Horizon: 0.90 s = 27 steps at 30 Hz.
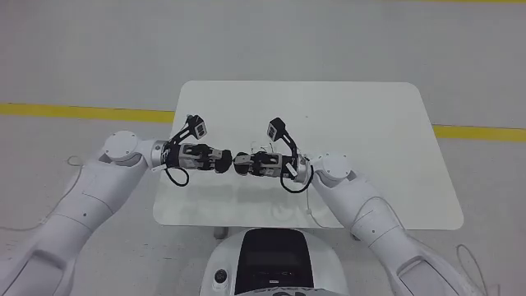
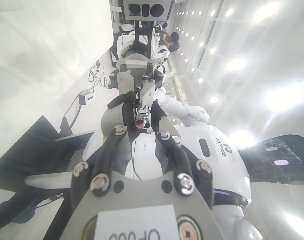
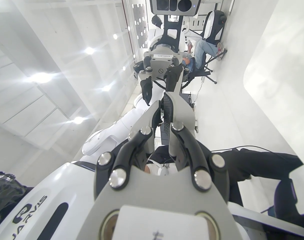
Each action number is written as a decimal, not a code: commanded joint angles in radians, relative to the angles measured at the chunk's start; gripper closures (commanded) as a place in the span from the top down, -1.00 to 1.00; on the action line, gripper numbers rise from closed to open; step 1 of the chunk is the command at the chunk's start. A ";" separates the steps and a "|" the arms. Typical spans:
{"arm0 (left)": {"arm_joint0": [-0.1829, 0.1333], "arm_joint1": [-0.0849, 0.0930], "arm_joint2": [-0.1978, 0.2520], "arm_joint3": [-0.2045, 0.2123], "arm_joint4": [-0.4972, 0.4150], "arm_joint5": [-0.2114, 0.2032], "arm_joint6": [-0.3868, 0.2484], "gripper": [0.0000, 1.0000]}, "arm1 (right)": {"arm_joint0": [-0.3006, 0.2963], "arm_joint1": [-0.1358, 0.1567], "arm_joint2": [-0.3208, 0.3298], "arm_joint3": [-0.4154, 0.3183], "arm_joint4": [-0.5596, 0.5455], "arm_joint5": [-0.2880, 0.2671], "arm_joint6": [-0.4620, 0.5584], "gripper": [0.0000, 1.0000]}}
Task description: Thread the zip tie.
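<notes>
Zip tie (image 2: 134, 138) is a thin black strand held in the air between the two tools, above the near-left part of the worktop (image 1: 362, 123), not touching it. The tools meet tip to tip: left tool (image 1: 223, 164) comes in from the left, right tool (image 1: 241, 164) from the right, almost touching. In the left wrist view the strand runs from the right tool's tips back through the gap between the left tool's fingers (image 2: 124, 116). Left tool (image 2: 139, 107) is closing, with its cloth-wrapped fingers only slightly apart either side of the strand. Right tool (image 3: 164, 101) looks clenched on the tie's far end, fingers nearly together, though the exact contact point is too small to confirm. Can't tell head from tail on the tie.
</notes>
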 commanded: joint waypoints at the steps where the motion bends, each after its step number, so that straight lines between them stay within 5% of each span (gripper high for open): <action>1: 0.000 -0.001 -0.001 0.001 0.003 0.001 -0.001 -0.78 | 0.001 0.000 -0.001 0.000 0.002 0.000 0.001 -1.00; 5: 0.000 -0.003 -0.003 0.002 0.006 0.002 -0.001 -1.00 | 0.003 0.001 -0.004 0.000 0.003 0.002 0.002 -1.00; 11: 0.002 -0.006 -0.007 0.005 0.010 0.002 -0.003 -1.00 | 0.004 0.003 -0.006 0.001 0.006 0.000 0.001 -1.00; 12: 0.003 -0.006 -0.008 0.006 0.010 0.002 -0.004 -1.00 | 0.004 0.004 -0.005 0.001 0.005 0.001 0.002 -0.76; 13: 0.003 -0.006 -0.009 0.008 0.010 0.001 -0.005 -1.00 | 0.003 0.005 -0.003 0.001 0.008 0.000 -0.001 0.74; 14: 0.003 -0.006 -0.011 0.009 0.010 0.000 -0.006 -1.00 | 0.002 0.005 0.001 0.000 0.015 -0.001 -0.003 1.00; 27: 0.019 -0.005 -0.031 0.028 -0.014 -0.012 -0.020 -1.00 | -0.035 0.025 0.050 -0.037 0.023 -0.018 -0.028 1.00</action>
